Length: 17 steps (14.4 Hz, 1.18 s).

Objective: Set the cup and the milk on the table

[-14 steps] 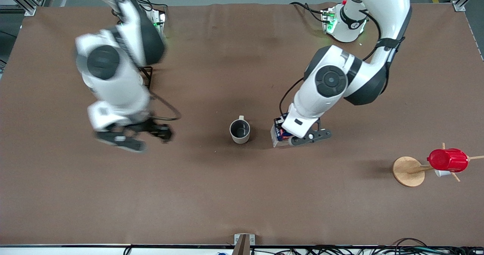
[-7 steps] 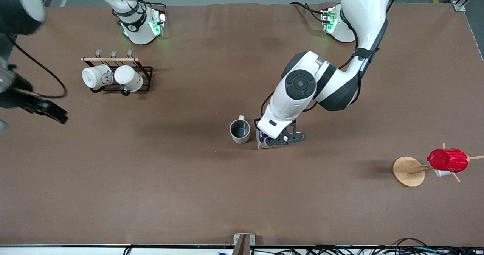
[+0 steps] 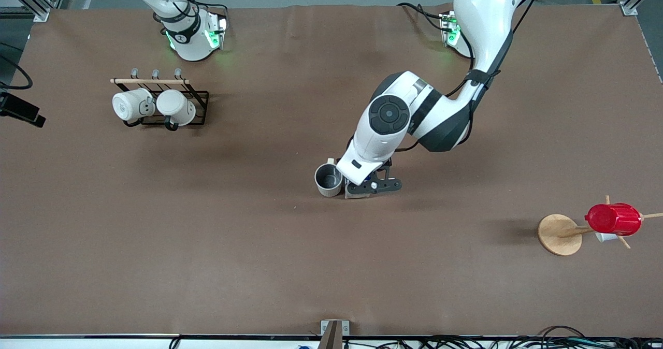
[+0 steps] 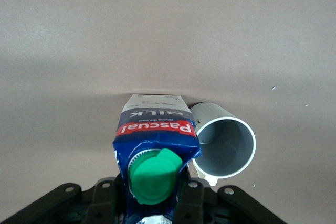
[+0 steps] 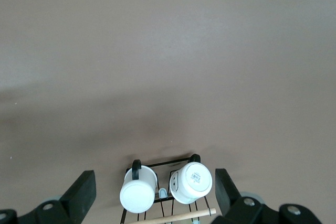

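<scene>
Our left gripper [image 4: 152,203] is clamped on the milk carton [image 4: 153,140], just beside the cream cup [image 3: 328,179] mid-table [image 3: 259,245]. Our right gripper [image 5: 155,195], fingers spread and empty, hangs high over the rack of white mugs [image 5: 167,184].

Cup [image 3: 328,180]: cream-white, grey inside, upright on brown worktop [image 3: 290,256] near its middle, small handle seen at rim. Milk [image 4: 154,145]: dark-blue carton, red band, green cap, held upright in left tool [image 4: 152,203], just beside cup toward left arm's end.
</scene>
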{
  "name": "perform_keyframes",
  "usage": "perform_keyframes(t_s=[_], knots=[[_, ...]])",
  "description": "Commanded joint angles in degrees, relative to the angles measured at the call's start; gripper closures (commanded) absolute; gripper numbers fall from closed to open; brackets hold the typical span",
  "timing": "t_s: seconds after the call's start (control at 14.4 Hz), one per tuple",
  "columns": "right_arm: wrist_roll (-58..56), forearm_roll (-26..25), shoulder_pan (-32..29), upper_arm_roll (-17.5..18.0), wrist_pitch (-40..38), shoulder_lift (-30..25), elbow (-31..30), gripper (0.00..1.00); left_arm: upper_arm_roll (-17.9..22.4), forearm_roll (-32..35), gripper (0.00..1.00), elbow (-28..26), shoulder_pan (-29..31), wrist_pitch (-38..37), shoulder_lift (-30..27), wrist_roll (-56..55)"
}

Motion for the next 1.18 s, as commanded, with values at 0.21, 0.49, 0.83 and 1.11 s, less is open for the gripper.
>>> perform_keyframes(t_s=[0.21,0.49,0.83,1.11], knots=[[-0.23,1.37,0.95,0.54,0.97,-1.96,-1.77,0.00,-0.20,1.15,0.76,0.43,-0.93,-4.50,0.22,-0.76],[-0.05,2.43,0.87,0.72,-0.17,-2.57,-0.80,0.00,-0.11,1.15,0.76,0.16,-0.84,-2.93,0.75,-0.59],[-0.14,2.25,1.65,0.89,-0.09,-2.58,0.17,0.00,-0.11,0.79,0.75,0.08,-0.84,-0.72,0.84,-0.77],[-0.23,1.29,3.59,0.72,0.35,-2.49,0.60,0.00,-0.11,1.05,0.35,0.08,-0.93,-0.20,1.80,-1.46]])
